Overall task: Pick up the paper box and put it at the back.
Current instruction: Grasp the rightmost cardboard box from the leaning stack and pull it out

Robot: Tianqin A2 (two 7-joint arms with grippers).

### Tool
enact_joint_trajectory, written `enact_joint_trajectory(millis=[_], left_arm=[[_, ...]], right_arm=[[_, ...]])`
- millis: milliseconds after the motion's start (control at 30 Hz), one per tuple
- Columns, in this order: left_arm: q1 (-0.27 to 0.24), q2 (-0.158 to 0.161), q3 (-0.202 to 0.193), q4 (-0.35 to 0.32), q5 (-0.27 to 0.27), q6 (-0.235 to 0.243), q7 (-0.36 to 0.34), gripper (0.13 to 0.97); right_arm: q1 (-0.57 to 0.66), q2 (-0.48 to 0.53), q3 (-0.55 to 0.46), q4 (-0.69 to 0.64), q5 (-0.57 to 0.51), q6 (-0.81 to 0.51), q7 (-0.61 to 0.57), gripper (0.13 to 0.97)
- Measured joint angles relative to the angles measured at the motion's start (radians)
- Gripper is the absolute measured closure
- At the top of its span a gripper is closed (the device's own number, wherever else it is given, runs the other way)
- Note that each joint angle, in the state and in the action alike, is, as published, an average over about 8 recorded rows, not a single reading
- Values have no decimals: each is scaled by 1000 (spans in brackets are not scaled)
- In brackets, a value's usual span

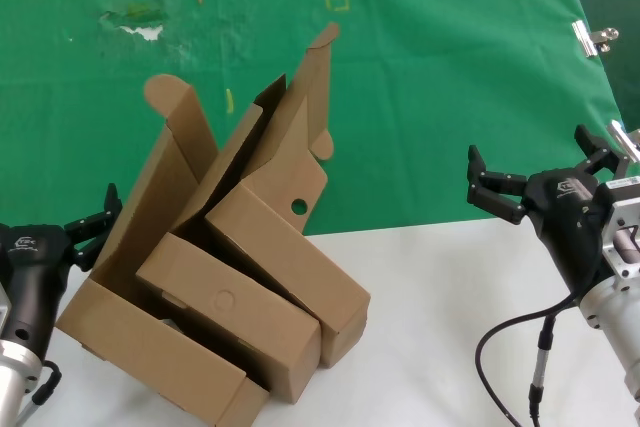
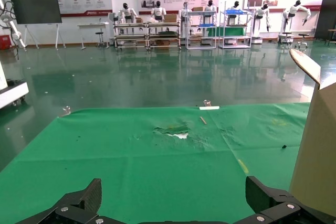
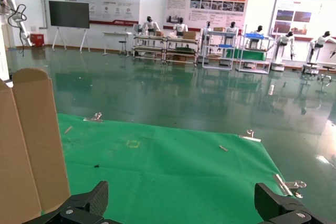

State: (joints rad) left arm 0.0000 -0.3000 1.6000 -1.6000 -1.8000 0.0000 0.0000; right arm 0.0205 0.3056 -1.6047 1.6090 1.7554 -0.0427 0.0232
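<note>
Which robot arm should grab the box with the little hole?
Probably the right. The paper box lies on the pile's right side, its free end facing the open right gripper. The left gripper, also open, sits beside the other boxes.

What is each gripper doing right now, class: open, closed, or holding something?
Left gripper: open, empty, beside the stacked boxes.
Right gripper: open, empty, over the edge of the green sheet.
</note>
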Motion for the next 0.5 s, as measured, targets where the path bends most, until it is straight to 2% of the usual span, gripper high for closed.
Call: enact_joint_trajectory(millis=[500], left_arm=[[0, 0, 0, 0, 0, 0, 0, 132]], right_arm=[[0, 0, 0, 0, 0, 0, 0, 129]])
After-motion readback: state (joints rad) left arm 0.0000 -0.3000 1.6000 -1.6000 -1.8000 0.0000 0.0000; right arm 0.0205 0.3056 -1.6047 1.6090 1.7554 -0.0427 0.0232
